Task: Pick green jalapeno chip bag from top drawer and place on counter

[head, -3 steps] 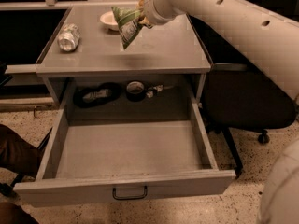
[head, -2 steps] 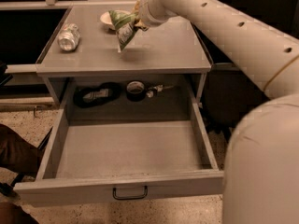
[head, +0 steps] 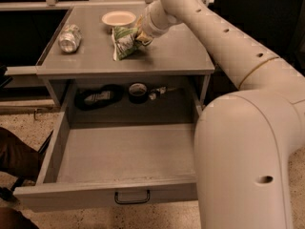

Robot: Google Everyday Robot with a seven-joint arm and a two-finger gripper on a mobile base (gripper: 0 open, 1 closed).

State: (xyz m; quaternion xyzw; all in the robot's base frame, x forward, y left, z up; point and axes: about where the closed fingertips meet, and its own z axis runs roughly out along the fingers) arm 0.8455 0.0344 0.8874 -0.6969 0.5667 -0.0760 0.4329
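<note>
The green jalapeno chip bag (head: 123, 41) is light green and white and rests on the grey counter (head: 176, 51), just in front of a bowl. My gripper (head: 138, 35) sits at the bag's right side and is shut on it. The white arm reaches in from the right and upper edge. The top drawer (head: 119, 156) is pulled fully out below the counter. Its grey floor is bare but for a few items at the back, and its dark wire handle (head: 132, 197) shows on the front panel.
A crushed silver can (head: 70, 37) lies on the counter's left side. A white bowl (head: 118, 18) stands at the back. At the back inside the drawer are a dark bundle (head: 97, 98), a tape roll (head: 137, 91) and a small object (head: 157, 92). The arm's large base (head: 248, 161) fills the right.
My gripper has lowered the chip bag from above the counter down onto its surface in front of the bowl. The arm fills more of the right.
</note>
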